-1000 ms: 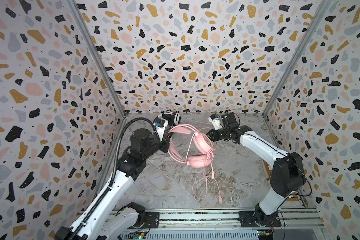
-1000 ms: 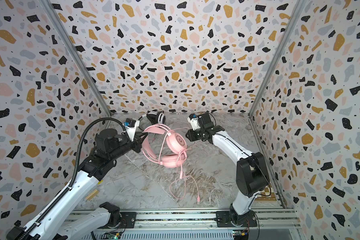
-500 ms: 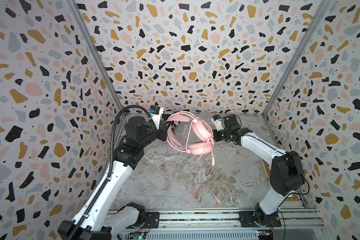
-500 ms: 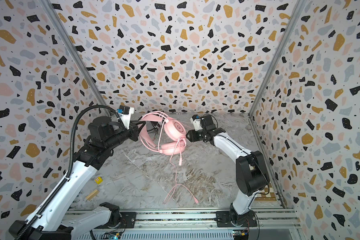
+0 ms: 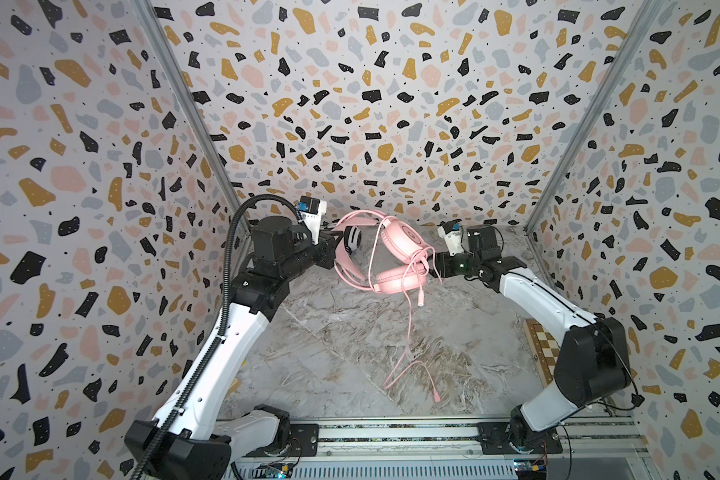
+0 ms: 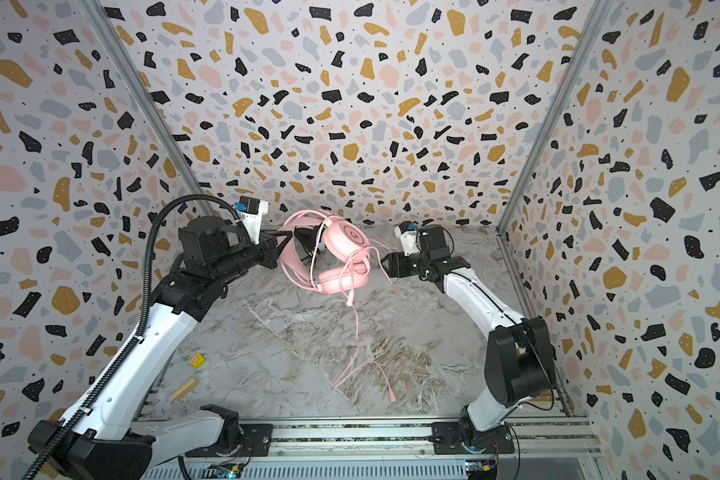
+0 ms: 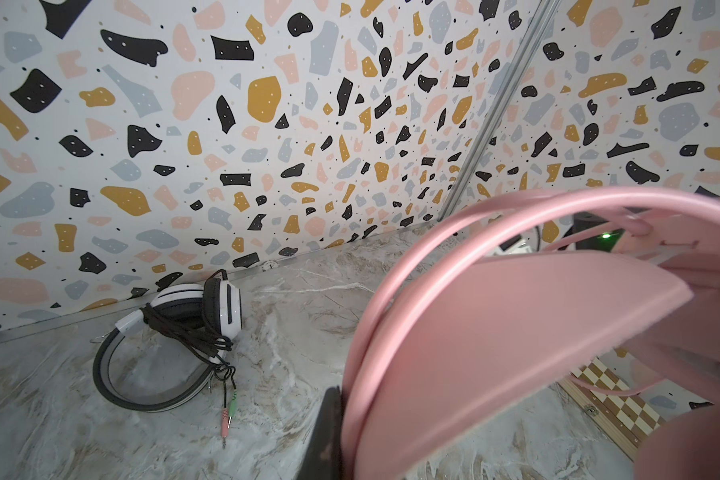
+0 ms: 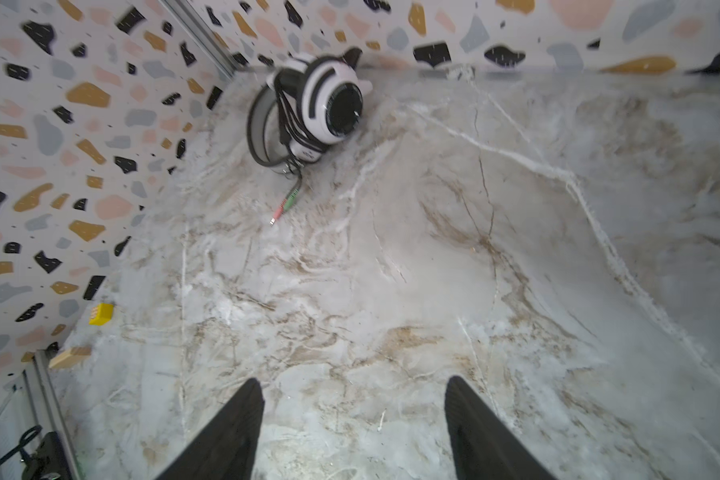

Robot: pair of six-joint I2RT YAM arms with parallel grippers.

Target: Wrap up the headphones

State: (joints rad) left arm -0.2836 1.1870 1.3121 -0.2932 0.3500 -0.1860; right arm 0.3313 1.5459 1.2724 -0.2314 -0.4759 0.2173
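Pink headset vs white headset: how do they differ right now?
Pose: the pink headset hangs in the air from the left tool, shut on its band; the white headset lies on the table by the back wall. Cable: the pink headset's cable dangles loose to the table; the white headset's black cable is wound around it. Shared: both are over-ear and wired.

Lab robot cell: terrazzo walls [image 5: 371,104], marble floor [image 5: 350,340], alu base rail [image 5: 391,432].
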